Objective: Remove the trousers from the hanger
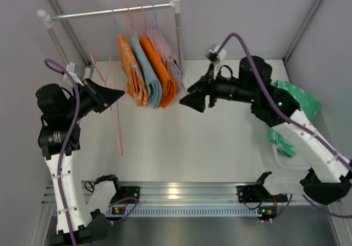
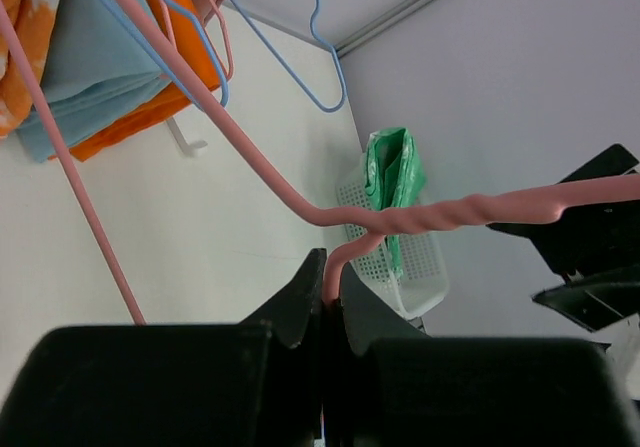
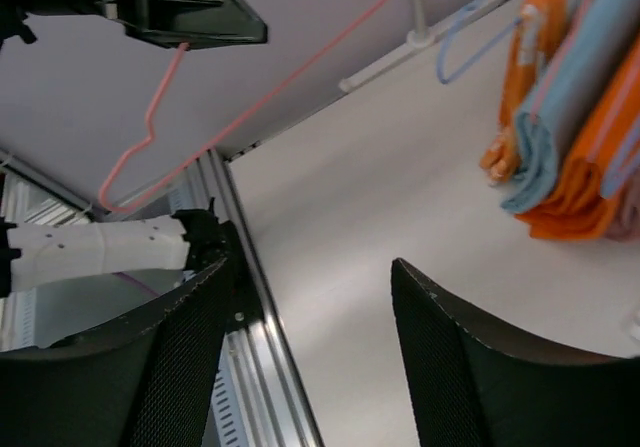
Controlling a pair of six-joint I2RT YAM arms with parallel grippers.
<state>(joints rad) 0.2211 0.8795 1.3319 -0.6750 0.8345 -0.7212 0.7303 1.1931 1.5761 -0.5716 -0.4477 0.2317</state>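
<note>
Pretty much done, I reckoned: left gripper (image 2: 325, 285) was clenched on the bare thin pink wire hanger (image 2: 430, 215), folded mint-green trousers (image 1: 303, 99) sat in the white perforated basket (image 2: 425, 267) far right, right gripper (image 3: 308, 272) gaped empty, so next I'd park the hanger.

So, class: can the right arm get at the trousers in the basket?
Probably yes: the trousers lie uncovered in the basket close by that arm, and the right gripper is open and empty; it would have to fold back, though.
</note>
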